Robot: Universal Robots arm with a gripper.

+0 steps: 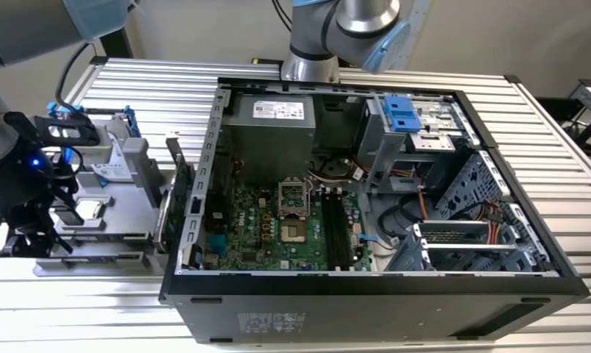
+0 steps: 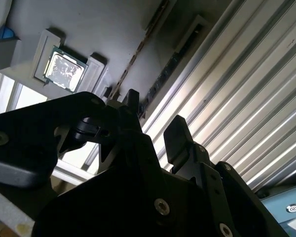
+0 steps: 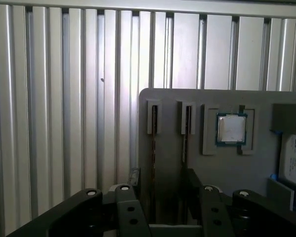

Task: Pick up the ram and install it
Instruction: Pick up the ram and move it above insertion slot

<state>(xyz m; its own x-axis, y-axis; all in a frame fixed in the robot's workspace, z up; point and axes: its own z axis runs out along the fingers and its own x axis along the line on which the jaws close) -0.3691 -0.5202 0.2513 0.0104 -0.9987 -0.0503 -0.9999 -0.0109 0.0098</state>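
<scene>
- In the first wrist view the black two-fingered hand (image 3: 163, 190) has its fingers set apart, moderately wide, with nothing gripped between them; the gap shows in both wrist views.
- The ram (image 3: 154, 148), a long thin circuit-board stick seen edge-on, stands upright in a narrow slot of the flat grey plastic holder (image 3: 227, 168); its length runs into the gap between the two black fingers (image 3: 130, 207), and whether either finger touches it I cannot tell.
- A second stick (image 3: 186, 138) of the same thin shape stands in the neighbouring slot, parallel and just beside the ram; its near end passes behind one finger.
- A square silver processor chip (image 3: 231, 128) with a green rim lies in its own recess of the holder, beyond the second stick from the ram.
- The holder lies on the ribbed aluminium desk (image 1: 157, 81) at the exterior view's left; the dark hand hangs over it there.
- The open black computer case (image 1: 374, 287) fills the middle of the exterior view, well apart from the hand; inside lies the green motherboard (image 1: 266, 228), with long black memory slots (image 1: 336, 228) just to the exterior view's right of its square socket.
</scene>
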